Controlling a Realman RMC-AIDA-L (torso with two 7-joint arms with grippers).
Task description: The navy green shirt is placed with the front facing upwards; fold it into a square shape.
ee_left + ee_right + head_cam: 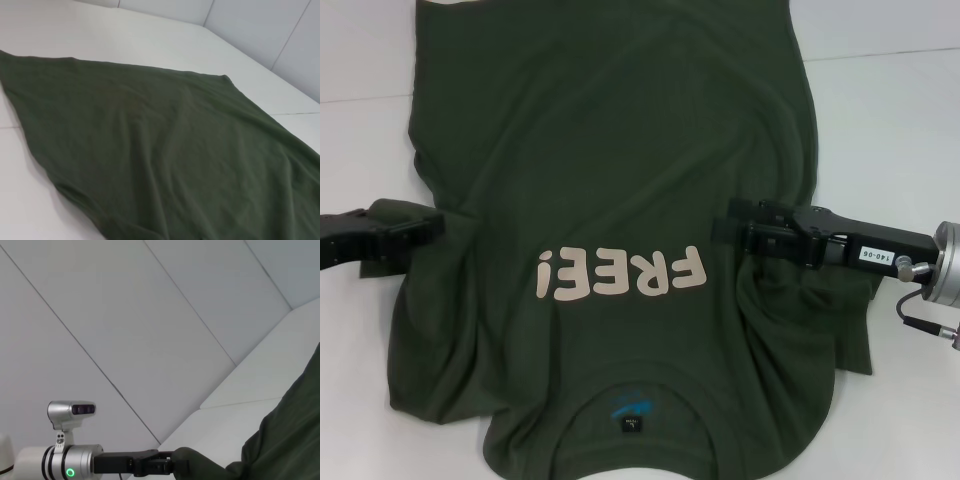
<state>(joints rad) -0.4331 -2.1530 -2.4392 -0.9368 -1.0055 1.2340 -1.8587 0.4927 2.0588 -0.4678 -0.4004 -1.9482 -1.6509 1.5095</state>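
- Between the two hands lies one navy green shirt point(620, 180), spread front-up across the white desk point(890, 100), its collar toward the robot and its hem far out ahead.
- One left hand point(432, 226) reaches in from the left edge of the head view; its dark fingers sit at the shirt's left sleeve, whose cloth bunches up around the tips. Whether they are pinched on the fabric cannot be told.
- One right hand point(735, 232) comes in from the right, black with a silver wrist and a small white label; its tips are on the shirt's right side, just above the crumpled right sleeve. How far its fingers are apart cannot be told either.
- Just inward of the two hands, across the chest, runs one line of pale pink block lettering point(620, 275), five characters reading "FREE!", upside down from the head view.
- Nearer the robot than both hands, one small blue print point(632, 407) and one dark tag sit inside the rounded neckline.
- Cloth looks like soft matte cotton, dull olive, with shallow creases fanning from the sleeves; the left wrist view shows it point(160, 160) as a broad, gently rippled sheet with a straight hem on the smooth desk.
- From the right wrist view, a fold of shirt point(295, 430) and the left arm show before flat grey wall panels.
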